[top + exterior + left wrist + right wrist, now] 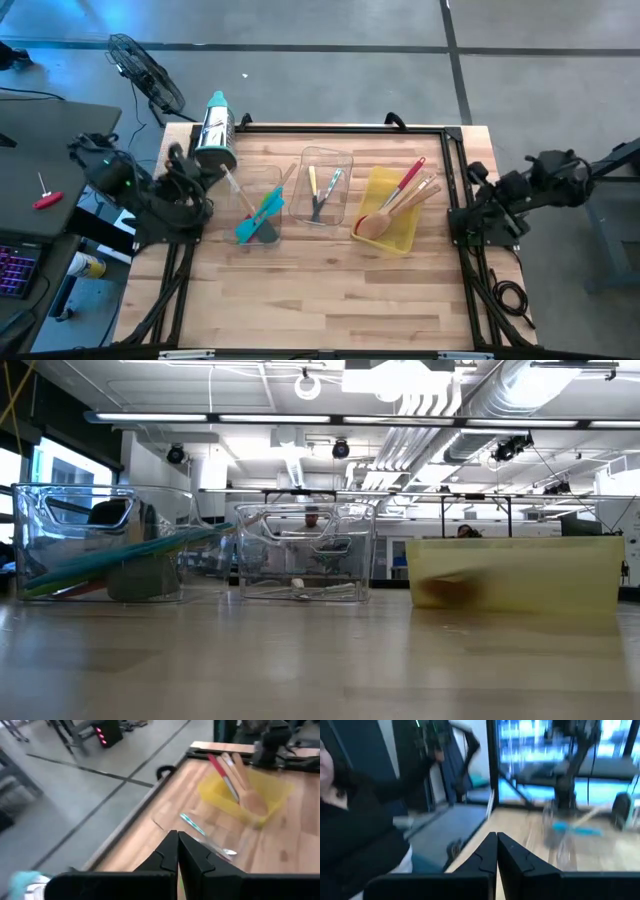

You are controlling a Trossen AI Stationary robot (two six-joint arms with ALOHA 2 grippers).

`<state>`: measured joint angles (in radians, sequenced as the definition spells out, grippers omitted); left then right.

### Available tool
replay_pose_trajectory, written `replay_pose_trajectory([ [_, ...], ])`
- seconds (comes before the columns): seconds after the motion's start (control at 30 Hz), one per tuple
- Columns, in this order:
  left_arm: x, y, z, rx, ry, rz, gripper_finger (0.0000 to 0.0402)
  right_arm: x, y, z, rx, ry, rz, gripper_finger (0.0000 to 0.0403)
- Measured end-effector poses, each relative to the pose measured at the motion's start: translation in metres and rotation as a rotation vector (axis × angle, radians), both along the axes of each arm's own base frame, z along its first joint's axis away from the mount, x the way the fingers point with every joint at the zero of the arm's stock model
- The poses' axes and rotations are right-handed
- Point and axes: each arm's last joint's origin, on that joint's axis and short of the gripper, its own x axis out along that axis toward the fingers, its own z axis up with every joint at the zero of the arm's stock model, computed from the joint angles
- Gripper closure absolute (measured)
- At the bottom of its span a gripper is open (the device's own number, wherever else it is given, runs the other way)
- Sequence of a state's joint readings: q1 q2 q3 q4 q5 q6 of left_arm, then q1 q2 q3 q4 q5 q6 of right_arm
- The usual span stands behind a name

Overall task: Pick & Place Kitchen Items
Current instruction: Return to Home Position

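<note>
Nearest, the front of the tabletop [330, 300] carries no loose utensil, so the sorting looks done; the arms sit folded at its side edges, out of the bins' way, which suits a home pose. The left gripper [177, 836] is pinched together on nothing; the right gripper [496, 836] is likewise closed and empty. Mid-table, three bins stand in a row; in the left bin [229, 215] the teal tongs [262, 212] lean diagonally, heads low at the near left, handles rising toward the middle bin [326, 155], probably because they are longer than the bin. In the middle bin the knives [322, 192] lie roughly near-to-far; in the yellow bin [405, 243] a red spatula [405, 180] and wooden spoons [378, 222] rest with bowls near and handles over the far right rim. Behind stands a steel grater [215, 130].
</note>
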<state>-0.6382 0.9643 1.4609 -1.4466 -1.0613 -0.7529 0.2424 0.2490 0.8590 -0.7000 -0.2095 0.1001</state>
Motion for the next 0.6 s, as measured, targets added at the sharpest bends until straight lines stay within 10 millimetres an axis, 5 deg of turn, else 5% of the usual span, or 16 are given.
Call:
replay_pose_trajectory([
  [0.13, -0.007, -0.003, -0.050, -0.057, -0.085, -0.065, 0.0400, -0.004, -0.001, -0.018, 0.027, -0.170, 0.004, 0.0400],
  [0.33, -0.025, 0.003, -0.117, -0.179, -0.251, -0.159, 0.0400, 0.018, 0.004, -0.063, 0.036, -0.254, 0.001, 0.0400],
  [0.6, -0.031, 0.006, -0.161, -0.313, -0.519, -0.298, 0.0401, 0.048, 0.012, -0.104, -0.019, -0.442, -0.013, 0.0400],
])
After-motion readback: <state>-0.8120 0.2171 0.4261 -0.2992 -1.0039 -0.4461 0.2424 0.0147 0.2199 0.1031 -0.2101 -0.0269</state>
